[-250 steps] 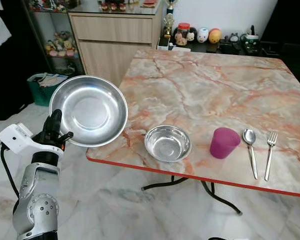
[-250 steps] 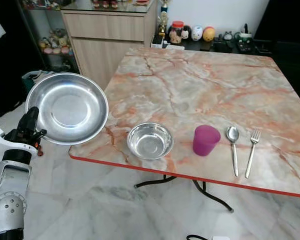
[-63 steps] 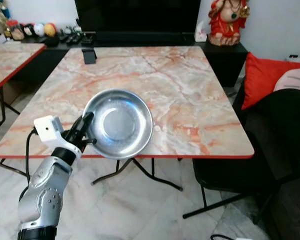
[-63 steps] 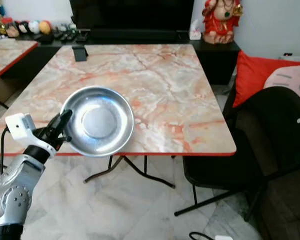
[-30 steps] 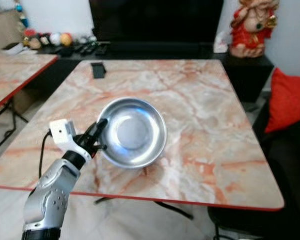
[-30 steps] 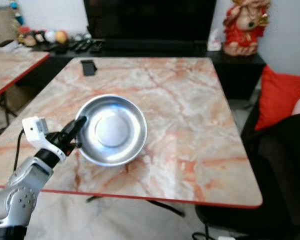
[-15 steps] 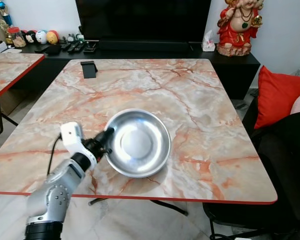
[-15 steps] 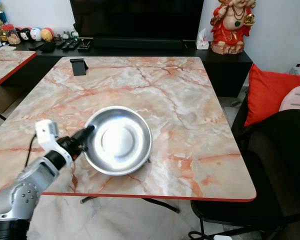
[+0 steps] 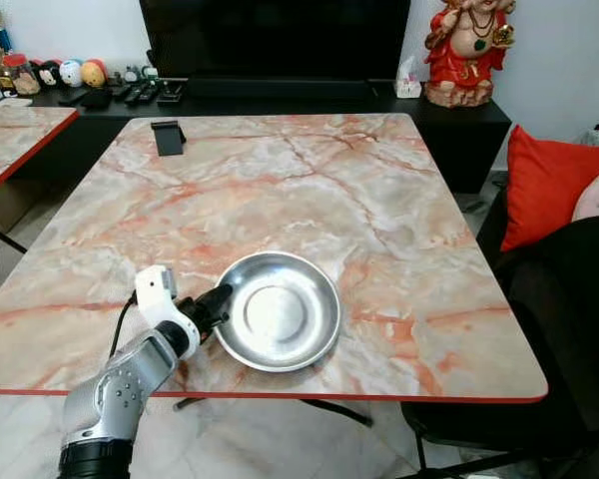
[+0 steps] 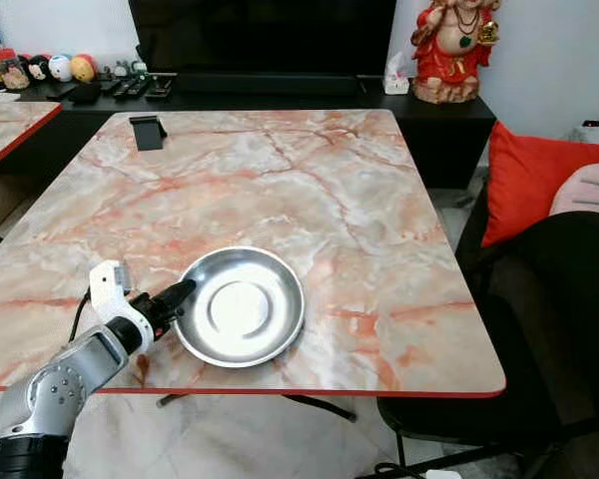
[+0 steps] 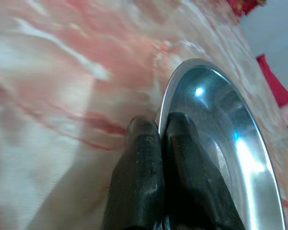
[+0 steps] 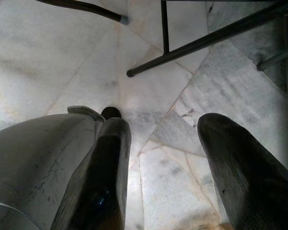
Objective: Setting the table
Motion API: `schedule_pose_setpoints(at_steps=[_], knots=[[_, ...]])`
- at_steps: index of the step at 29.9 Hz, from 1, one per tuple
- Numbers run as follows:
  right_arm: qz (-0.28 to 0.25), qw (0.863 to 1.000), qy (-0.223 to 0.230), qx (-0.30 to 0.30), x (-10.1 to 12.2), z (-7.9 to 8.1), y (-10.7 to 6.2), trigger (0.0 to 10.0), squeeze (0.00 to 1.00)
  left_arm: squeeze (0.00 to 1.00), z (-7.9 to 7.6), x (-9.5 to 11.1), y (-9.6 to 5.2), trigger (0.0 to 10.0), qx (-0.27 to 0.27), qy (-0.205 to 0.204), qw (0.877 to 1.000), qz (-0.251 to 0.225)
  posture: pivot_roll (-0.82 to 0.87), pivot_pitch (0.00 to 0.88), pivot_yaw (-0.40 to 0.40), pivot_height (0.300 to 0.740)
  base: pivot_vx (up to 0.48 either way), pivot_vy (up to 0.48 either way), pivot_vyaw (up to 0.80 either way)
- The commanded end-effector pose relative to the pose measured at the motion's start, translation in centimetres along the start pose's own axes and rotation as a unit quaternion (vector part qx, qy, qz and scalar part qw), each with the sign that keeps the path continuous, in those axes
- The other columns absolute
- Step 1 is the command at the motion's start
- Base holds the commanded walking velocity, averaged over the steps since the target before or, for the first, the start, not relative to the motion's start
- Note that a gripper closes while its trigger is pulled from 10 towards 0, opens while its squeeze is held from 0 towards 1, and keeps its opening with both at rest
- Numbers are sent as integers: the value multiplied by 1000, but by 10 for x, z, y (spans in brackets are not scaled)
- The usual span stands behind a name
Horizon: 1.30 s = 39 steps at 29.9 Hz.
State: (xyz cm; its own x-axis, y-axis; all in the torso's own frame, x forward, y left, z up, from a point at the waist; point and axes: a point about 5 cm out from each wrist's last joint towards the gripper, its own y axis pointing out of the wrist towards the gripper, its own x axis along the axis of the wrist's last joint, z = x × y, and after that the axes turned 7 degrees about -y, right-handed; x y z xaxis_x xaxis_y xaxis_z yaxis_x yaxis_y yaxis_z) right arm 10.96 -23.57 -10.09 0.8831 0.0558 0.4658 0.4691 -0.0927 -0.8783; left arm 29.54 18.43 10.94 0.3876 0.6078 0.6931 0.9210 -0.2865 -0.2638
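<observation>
My left gripper (image 9: 218,298) is pinched on the rim of the steel plate (image 9: 278,324) at lower centre of the marble table (image 9: 280,190), near its front edge, so I should lower it flat before unclamping.

Marble table (image 9: 379,200) w/ steel bowl (image 9: 278,324) near front edge, black stand (image 9: 167,137) at back.

The marble table (image 9: 309,190) lies bare over most of its top. Near its front edge sits the steel bowl (image 9: 277,324), with the left gripper (image 9: 217,299) clamped on the bowl's left rim. A small black stand (image 9: 167,137) occupies the far left corner. A red cushion (image 9: 544,185) and dark chair (image 9: 569,329) crowd the table's right side.
</observation>
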Motion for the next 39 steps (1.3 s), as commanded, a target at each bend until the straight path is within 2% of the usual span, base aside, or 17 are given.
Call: schedule_pose_setpoints(at_steps=[1, 11, 13, 14, 26, 30, 32, 33, 34, 35, 37, 39], knots=[[5, 1000, -5, 4, -1, -1, 0, 10000, 0, 0, 7, 1, -3, 10000, 21, 5, 1000, 2, -35, 0, 6, 732, 0, 0, 0], [5, 1000, -7, 9, -1, 0, 0, 10000, 0, 0, 12, 1, -3, 10000, 41, 8, 999, 8, -33, 0, 7, 732, 0, 0, 0], [5, 1000, -6, 10, -1, 0, 0, 10000, 0, 769, 12, 1, -3, 10000, 46, 10, 999, 8, -33, 0, 6, 732, 0, 0, 0], [6, 1000, -6, 9, -1, 0, 0, 10000, 0, 1000, 12, 1, -3, 10000, 48, 12, 999, 8, -33, 0, 6, 732, 0, 0, 0], [7, 1000, -2, 9, 0, 0, 0, 10000, 0, 1000, 7, 3, -2, 10000, 42, 60, 997, 9, -31, 0, 7, 732, 0, 0, 0], [6, 1000, -2, 10, 0, 0, 0, 10000, 0, 1000, 5, 9, -3, 10000, 46, 98, 994, -2, -25, 0, 4, 732, 0, 0, 0], [6, 1000, -3, 11, 0, 0, 0, 10000, 0, 1000, 4, 13, -4, 10000, 50, 129, 990, -5, -24, 0, 4, 732, 0, 0, 0], [6, 1000, -3, 11, 0, 0, 0, 10000, 0, 718, 1, 15, -5, 10000, 43, 130, 990, -15, -23, 0, 4, 732, 0, 0, 0], [6, 1000, -3, 11, 0, 0, 0, 10000, 0, 0, -2, 18, -6, 10000, 36, 133, 990, -28, -23, 0, 4, 732, 0, 0, 0], [6, 1000, -3, 11, 0, 0, 0, 10000, 0, 0, -3, 20, -7, 10000, 33, 142, 989, -35, -23, 0, 4, 732, 0, 0, 0], [6, 1000, -3, 10, 0, 0, 0, 10000, 0, 0, -8, 26, -9, 10000, 18, 129, 989, -64, -22, 0, 3, 732, 0, 0, 0], [6, 1000, -3, 10, 0, 0, 0, 10000, 0, 0, -11, 33, -12, 10000, 6, 135, 987, -92, -23, 0, 5, 732, 0, 0, 0]])
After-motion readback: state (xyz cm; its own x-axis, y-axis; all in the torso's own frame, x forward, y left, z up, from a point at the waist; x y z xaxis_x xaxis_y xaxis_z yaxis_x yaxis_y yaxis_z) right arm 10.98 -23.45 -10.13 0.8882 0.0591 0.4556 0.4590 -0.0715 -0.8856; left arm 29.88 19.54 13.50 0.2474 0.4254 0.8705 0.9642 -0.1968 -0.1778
